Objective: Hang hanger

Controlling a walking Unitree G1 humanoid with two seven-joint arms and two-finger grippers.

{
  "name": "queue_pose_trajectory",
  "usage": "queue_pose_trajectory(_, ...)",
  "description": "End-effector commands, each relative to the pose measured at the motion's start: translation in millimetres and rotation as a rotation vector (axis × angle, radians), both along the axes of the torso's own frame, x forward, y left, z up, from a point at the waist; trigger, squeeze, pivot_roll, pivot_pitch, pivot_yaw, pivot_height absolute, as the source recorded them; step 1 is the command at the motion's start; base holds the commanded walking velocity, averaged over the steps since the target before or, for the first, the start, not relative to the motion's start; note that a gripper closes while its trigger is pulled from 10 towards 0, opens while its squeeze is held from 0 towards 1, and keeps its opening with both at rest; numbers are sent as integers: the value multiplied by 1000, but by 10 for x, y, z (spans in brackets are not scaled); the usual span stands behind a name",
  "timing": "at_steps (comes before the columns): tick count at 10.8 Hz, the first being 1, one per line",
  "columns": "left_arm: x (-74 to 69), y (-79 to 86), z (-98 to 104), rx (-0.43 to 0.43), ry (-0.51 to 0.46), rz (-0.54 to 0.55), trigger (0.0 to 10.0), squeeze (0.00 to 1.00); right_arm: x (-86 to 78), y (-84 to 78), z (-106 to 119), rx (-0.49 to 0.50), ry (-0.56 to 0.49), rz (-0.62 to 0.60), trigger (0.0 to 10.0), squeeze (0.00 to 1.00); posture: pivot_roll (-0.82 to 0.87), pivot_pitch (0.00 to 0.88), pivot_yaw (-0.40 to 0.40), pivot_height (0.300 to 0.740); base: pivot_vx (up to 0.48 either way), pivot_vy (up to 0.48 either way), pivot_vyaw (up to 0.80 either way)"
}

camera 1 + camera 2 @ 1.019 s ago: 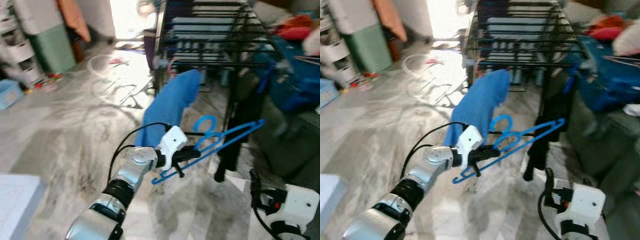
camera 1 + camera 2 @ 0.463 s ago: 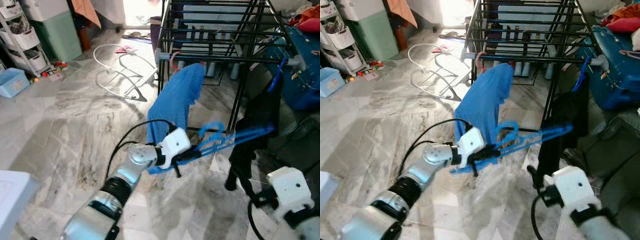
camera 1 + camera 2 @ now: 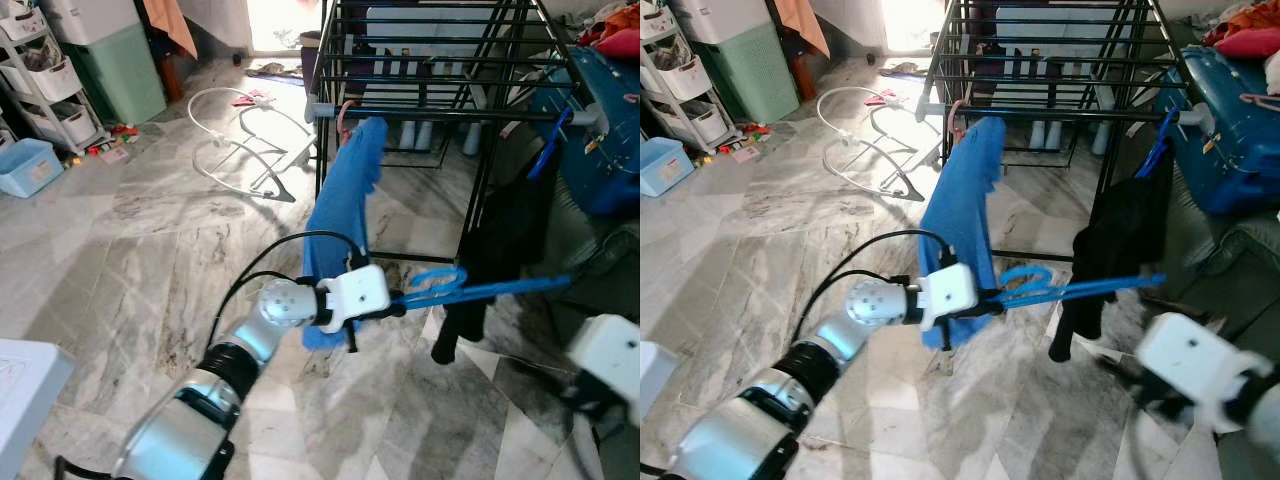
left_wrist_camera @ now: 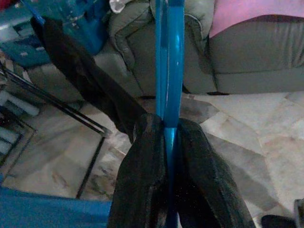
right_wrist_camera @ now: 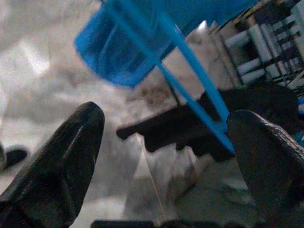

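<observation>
Bringing the right gripper to the hanger's free end is the step in hand, by the look of it: the hanger (image 3: 470, 292) is held out level in front of the robot, well below the rack (image 3: 440, 60), and no rail has been reached.

Starting at the robot's left, a green bin (image 3: 118, 70) stands by the wall with a white tubular frame standing on the marble floor (image 3: 120, 230), which is grey-veined and glossy. The left arm, silver with a white wrist block, reaches forward across the middle. Its left gripper (image 4: 166, 142) has both black fingers (image 4: 142, 180) pinched tight on the hanger's thin bar, seen plainly in the left wrist view. The hanger is slim bright blue plastic, with a looped hook near the grip and a long straight arm pointing to the robot's right.

Behind it a soft blue cloth (image 3: 345, 215) drapes limply from a front rail of the rack, a frame of thin black metal tubes. Further right a dark garment (image 3: 500, 240) hangs from the same rail.

At the far right the right gripper (image 5: 166, 156) is spread wide and empty, its rounded black fingers either side of the hanger's end in the right wrist view.

Next, the right gripper should take hold of the hanger's free end; after that the hanger probably needs lifting to rail height and turning so the hook opens downward over a bare stretch of rail, likely between cloth and garment.
</observation>
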State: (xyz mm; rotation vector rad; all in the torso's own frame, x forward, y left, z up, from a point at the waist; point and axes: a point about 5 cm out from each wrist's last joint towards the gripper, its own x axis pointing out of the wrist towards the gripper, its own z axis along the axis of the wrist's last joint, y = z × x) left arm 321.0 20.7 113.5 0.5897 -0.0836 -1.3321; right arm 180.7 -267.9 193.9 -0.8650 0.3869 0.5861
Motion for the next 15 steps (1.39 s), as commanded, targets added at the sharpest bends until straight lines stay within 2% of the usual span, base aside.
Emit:
queue_pose_trajectory(1, -12, -9, 2, 20, -27, -25, 10000, 0, 1, 5, 49, -11, 20, 32, 10000, 0, -70, 105, 22, 740, 0, 0, 0)
queue_pose_trajectory(2, -49, -35, 52, -18, -55, -77, 10000, 0, 97, -29, 76, -39, 38, 58, 10000, 0, -75, 107, 23, 740, 0, 0, 0)
queue_pose_trajectory(5, -128, -43, 92, -50, -99, -169, 10000, 0, 338, -119, -107, -74, 88, 116, 10000, 0, -69, 114, 25, 740, 0, 0, 0)
queue_pose_trajectory(6, -137, -43, 93, -58, -100, -175, 10000, 0, 437, -110, -158, -48, 74, 125, 10000, 0, -63, 115, 25, 740, 0, 0, 0)
queue_pose_trajectory(7, -149, -53, 91, -66, -96, -179, 10000, 0, 557, -138, -234, -97, 44, 139, 10000, 0, -57, 117, 27, 740, 0, 0, 0)
queue_pose_trajectory(8, -173, -52, 73, -67, -94, -190, 10000, 0, 663, -96, -277, -109, 26, 174, 10000, 0, -51, 117, 24, 740, 0, 0, 0)
queue_pose_trajectory(9, -178, -46, 68, -68, -92, -193, 10000, 0, 715, -47, -280, -81, 24, 187, 10000, 0, -49, 117, 22, 740, 0, 0, 0)
queue_pose_trajectory(10, -180, -39, 63, -75, -88, -188, 10000, 0, 796, 5, -339, -59, 31, 209, 1804, 0, -46, 121, 21, 740, 0, 0, 0)
queue_pose_trajectory(11, -188, -44, 59, -74, -88, -192, 10000, 0, 832, 69, -376, -61, 43, 245, 0, 0, -48, 123, 21, 740, 0, 0, 0)
queue_pose_trajectory(13, -215, -64, 35, -69, -85, -202, 10000, 0, 913, 216, -398, -60, 76, 327, 0, 0, -54, 123, 23, 740, 0, 0, 0)
queue_pose_trajectory(15, -226, -78, 25, -62, -95, -207, 10000, 0, 897, 349, -351, -51, 154, 408, 0, 0, -53, 122, 22, 740, 0, 0, 0)
